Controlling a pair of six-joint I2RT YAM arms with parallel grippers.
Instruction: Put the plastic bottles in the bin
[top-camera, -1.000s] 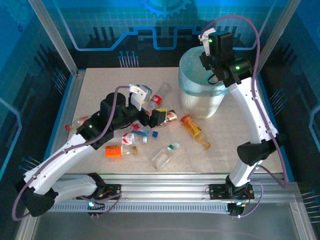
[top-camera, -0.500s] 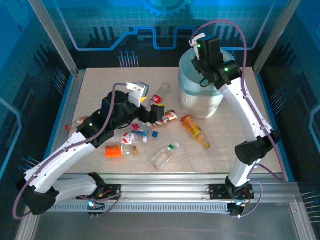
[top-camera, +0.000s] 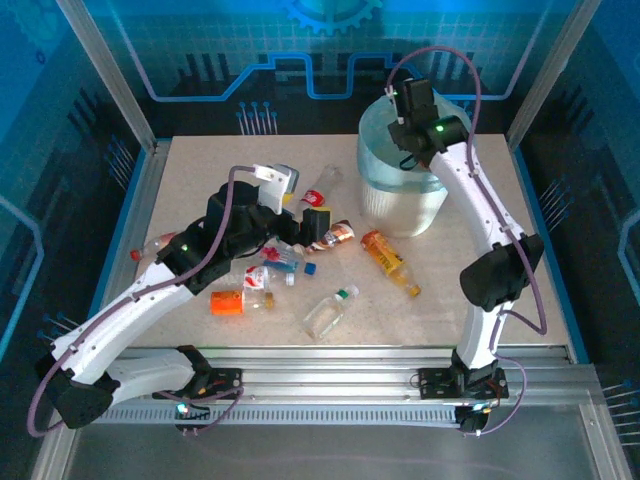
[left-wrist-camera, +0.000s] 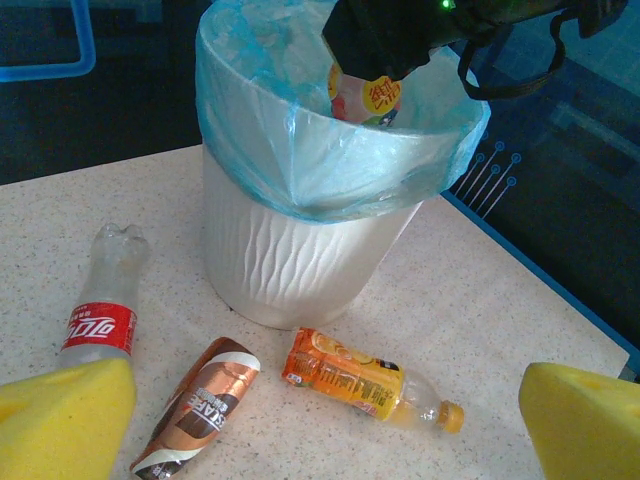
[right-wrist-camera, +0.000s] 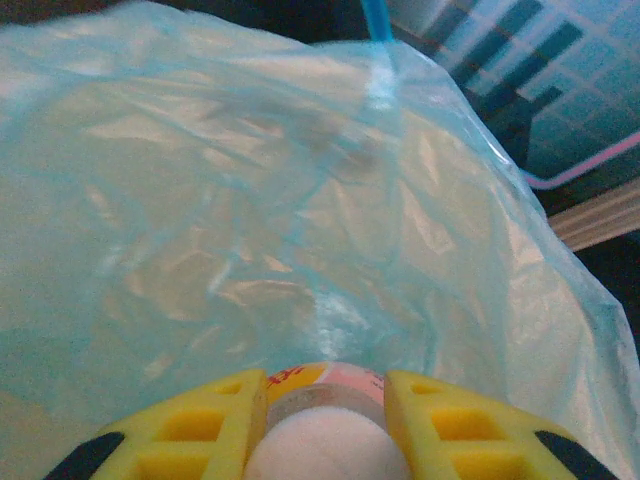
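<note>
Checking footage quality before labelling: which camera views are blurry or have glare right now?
Right wrist: the held bottle and yellow fingers are soft, too close to focus; pale glare patches on the bin bag. Left wrist: bin and orange bottle sharp, its own pads softer. Top external: even light, blue-lit surround, faint shadows on the table.

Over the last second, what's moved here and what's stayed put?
The right arm moved down into the mouth of the bin, its jaws staying shut on a bottle that hangs just inside the rim. Nothing was picked up or released. The left arm barely shifted, its jaws open wide near the loose bottles, which lie where they were.
</note>
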